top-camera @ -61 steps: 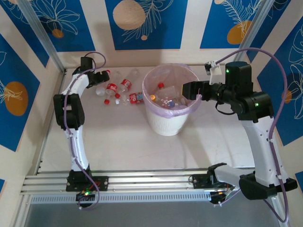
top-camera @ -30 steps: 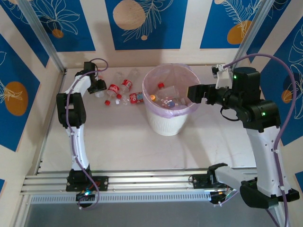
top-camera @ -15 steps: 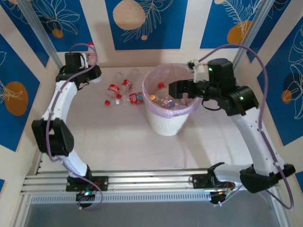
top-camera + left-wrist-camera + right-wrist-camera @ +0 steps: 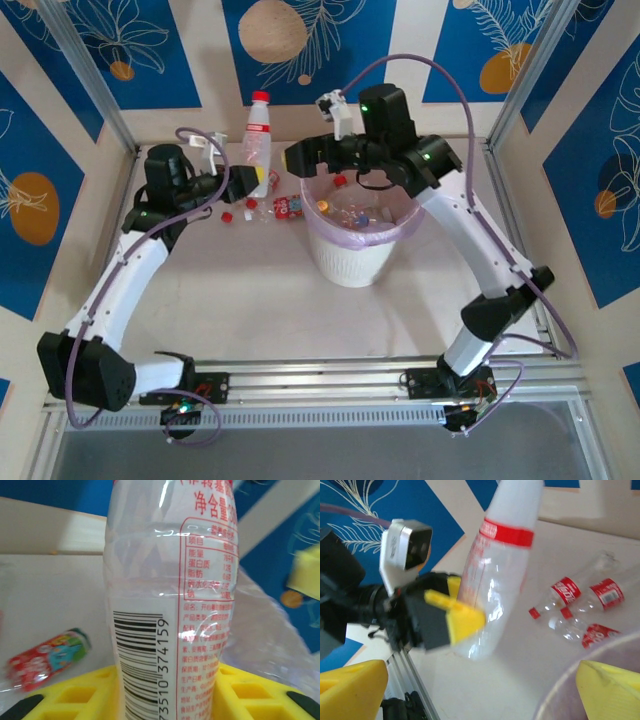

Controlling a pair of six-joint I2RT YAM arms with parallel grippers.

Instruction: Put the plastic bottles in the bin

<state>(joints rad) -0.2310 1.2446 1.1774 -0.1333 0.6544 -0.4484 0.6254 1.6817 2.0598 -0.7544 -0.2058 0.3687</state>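
Note:
My left gripper (image 4: 243,182) is shut on a clear plastic bottle (image 4: 257,140) with a red cap, held upright above the table just left of the bin (image 4: 350,262). In the left wrist view the bottle (image 4: 170,605) stands between my yellow fingers (image 4: 75,700). The right wrist view shows the same bottle (image 4: 495,580) with the left gripper (image 4: 452,612) clamped on it. My right gripper (image 4: 298,156) is open above the bin's left rim, its fingertips (image 4: 350,690) wide apart. Several bottles (image 4: 350,212) lie inside the pink-lined bin.
A few loose bottles with red labels lie on the table left of the bin (image 4: 288,207) (image 4: 565,592) (image 4: 47,660). Red caps (image 4: 227,214) sit on some of them. The bin's pink bag (image 4: 270,630) is close on the right of the held bottle. Walls close off the back and sides.
My left arm has lifted the bottle from the back left corner and carried it right, toward the bin. My right arm has swung left across the bin, still open.

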